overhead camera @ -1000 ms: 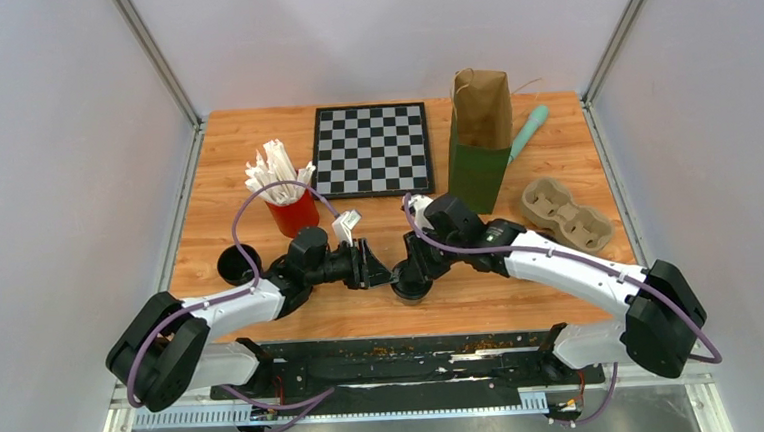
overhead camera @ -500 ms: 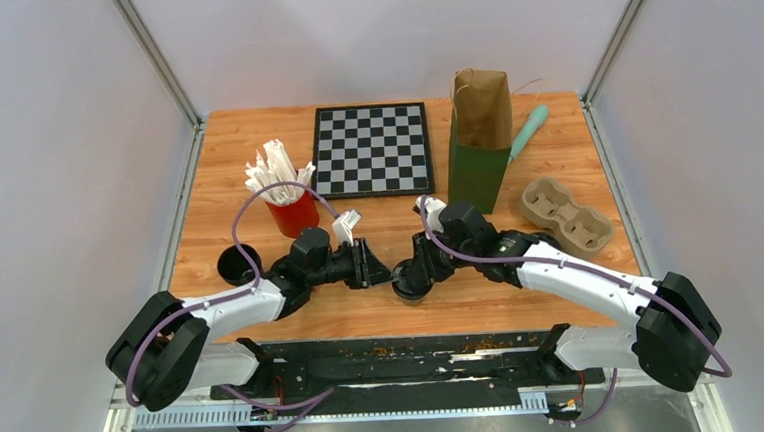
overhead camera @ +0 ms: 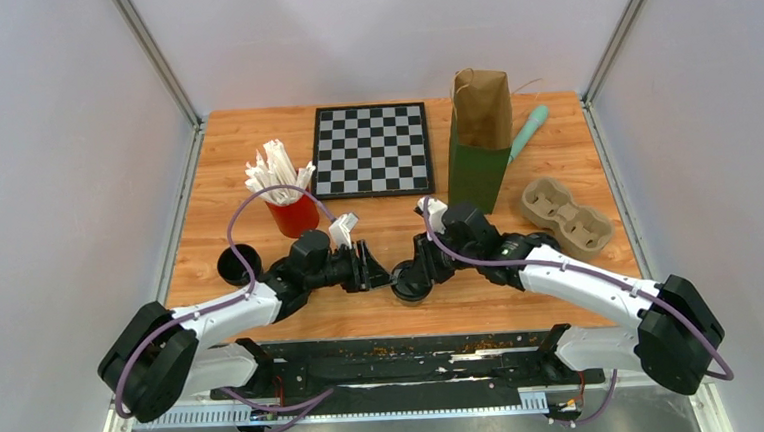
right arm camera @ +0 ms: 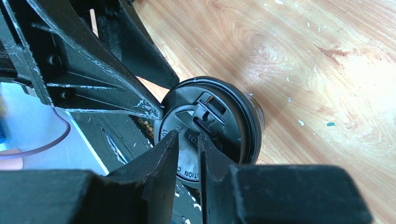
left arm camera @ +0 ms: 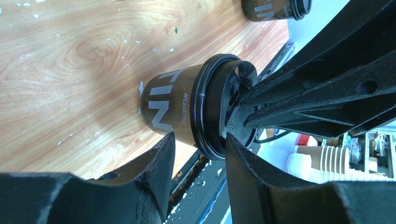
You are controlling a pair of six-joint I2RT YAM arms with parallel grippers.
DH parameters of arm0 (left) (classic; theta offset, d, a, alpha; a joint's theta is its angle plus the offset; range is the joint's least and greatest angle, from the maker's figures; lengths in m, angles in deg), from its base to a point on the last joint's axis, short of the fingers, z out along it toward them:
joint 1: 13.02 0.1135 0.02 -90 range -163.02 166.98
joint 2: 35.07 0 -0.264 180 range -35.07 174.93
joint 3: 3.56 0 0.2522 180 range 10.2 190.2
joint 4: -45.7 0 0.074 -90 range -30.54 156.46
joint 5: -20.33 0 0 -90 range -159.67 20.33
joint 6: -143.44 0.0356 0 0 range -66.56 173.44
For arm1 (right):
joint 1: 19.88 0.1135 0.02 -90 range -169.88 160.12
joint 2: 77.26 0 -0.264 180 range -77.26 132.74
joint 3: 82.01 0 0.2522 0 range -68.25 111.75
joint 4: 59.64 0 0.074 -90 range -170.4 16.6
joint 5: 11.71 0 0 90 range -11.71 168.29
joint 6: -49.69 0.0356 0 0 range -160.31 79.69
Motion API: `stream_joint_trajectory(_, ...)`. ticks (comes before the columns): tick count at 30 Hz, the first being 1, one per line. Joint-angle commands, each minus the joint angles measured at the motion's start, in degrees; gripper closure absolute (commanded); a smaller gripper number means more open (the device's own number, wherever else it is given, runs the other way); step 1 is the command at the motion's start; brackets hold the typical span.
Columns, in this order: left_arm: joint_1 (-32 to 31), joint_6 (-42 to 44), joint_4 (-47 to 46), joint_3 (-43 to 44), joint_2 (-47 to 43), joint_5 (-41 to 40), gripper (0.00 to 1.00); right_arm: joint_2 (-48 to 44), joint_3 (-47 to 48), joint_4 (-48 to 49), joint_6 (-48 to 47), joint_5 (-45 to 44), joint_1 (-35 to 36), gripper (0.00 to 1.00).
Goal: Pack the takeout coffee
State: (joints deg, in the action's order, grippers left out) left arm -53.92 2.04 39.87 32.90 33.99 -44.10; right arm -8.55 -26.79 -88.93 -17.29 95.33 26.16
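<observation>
You're working over a wooden table [overhead camera: 234, 155] of warm orange-brown with swirling grain and small white flecks. Your square chessboard [overhead camera: 371, 150] is checked black and silver-grey inside a black border. The round plastic cup [overhead camera: 296, 217] is red, its wrapped paper straws [overhead camera: 275, 172] white. The tall paper bag [overhead camera: 481, 140] shows kraft brown above and dark green below; the slim stick [overhead camera: 529, 132] is pale teal, the moulded pulp cup carrier [overhead camera: 565, 215] beige. Your small disposable coffee cup [left arm camera: 170, 105] is dark brown with bold white lettering under a glossy black plastic lid [right arm camera: 210, 126]; the second small coffee cup [left arm camera: 273, 9] matches. Both arms are white with black joints and purple cables
</observation>
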Motion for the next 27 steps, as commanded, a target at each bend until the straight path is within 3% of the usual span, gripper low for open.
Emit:
stream_joint_trajectory(1,-0.3,3.4,9.5,1.9,-2.6,-2.0,0.48,1.9,0.0,-9.4,-1.8,-1.1,0.0,0.76)
stream_joint_trajectory(6,-0.3,3.1,7.5,3.1,-2.1,-1.5,0.44,2.1,4.1,-10.7,-2.6,-0.3,0.0,0.75)
stream_joint_trajectory(15,-0.3,3.5,5.6,4.3,1.7,-0.2,0.47,0.3,10.4,-12.8,-3.4,1.6,-0.6,0.67)
stream_joint_trajectory(27,-0.3,4.1,5.0,4.7,1.7,0.6,0.46,-2.7,10.7,-15.5,-3.8,-0.6,-2.0,0.64)
